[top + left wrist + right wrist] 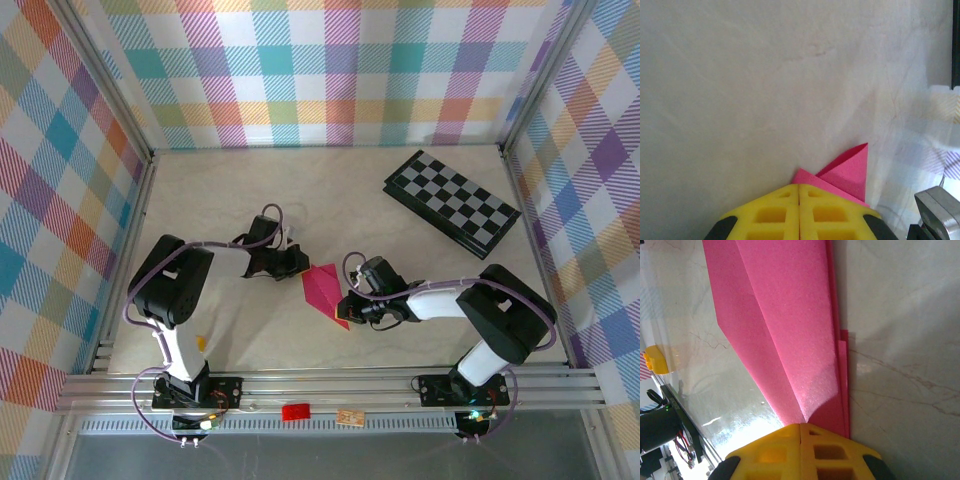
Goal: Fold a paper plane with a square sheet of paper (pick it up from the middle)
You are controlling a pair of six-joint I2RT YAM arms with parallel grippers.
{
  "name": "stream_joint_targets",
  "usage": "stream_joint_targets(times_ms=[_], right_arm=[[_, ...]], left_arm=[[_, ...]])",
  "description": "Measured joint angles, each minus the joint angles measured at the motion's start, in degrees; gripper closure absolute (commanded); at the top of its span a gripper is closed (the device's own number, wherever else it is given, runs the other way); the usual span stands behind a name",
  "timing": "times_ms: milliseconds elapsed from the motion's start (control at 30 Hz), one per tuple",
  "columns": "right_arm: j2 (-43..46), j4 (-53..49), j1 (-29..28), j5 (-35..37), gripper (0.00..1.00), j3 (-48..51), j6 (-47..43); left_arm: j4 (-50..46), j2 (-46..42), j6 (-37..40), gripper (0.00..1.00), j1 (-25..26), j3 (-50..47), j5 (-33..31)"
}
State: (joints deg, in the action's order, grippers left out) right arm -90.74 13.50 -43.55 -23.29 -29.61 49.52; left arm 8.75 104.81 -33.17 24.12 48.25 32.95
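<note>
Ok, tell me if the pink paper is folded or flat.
Folded. The paper shows stacked layers and a long crease in the right wrist view, and a triangular flap in the left wrist view.

The paper plane [325, 290] lies on the table [220, 190] near its middle, a little toward the near edge. The left gripper [299, 262] sits at the plane's far-left edge and the right gripper [347, 306] at its near-right end, both touching it. The checkerboard [452, 202] lies at the far right, well apart. A small tag [295, 411] rests on the near rail [330, 385], between the arm bases.
</note>
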Motion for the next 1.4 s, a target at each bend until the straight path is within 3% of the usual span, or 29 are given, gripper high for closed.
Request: stream_joint_targets(times_ms=[133, 333, 500, 800, 1100, 1400], right_arm=[[0.1, -0.1, 0.0, 0.0, 0.95, 0.0, 0.0], [0.5, -3.0, 0.0, 0.1, 0.90, -1.2, -0.5], [2.1, -5.8, 0.0, 0.1, 0.81, -2.2, -0.8], [13.6, -9.0, 0.0, 0.6, 0.60, -1.1, 1.7], [19.2, -16.7, -0.6, -0.4, 0.57, 3.4, 9.1], [18.6, -18.1, -1.5, -0.7, 0.55, 3.7, 12.9]], left_arm=[[-2.9, -4.5, -0.2, 0.84, 1.3, -0.1, -2.5], [-2.6, -12.5, -0.7, 0.84, 6.1, -0.1, -6.5], [-2.6, -8.6, -0.7, 0.86, 9.8, -0.1, -6.6], [-2.7, -4.0, -0.6, 0.87, 10.4, -0.1, -7.2], [-2.8, -2.4, -0.7, 0.88, 10.4, -0.1, -8.0], [-2.4, -2.1, -2.0, 0.88, 10.4, -0.3, -8.2]])
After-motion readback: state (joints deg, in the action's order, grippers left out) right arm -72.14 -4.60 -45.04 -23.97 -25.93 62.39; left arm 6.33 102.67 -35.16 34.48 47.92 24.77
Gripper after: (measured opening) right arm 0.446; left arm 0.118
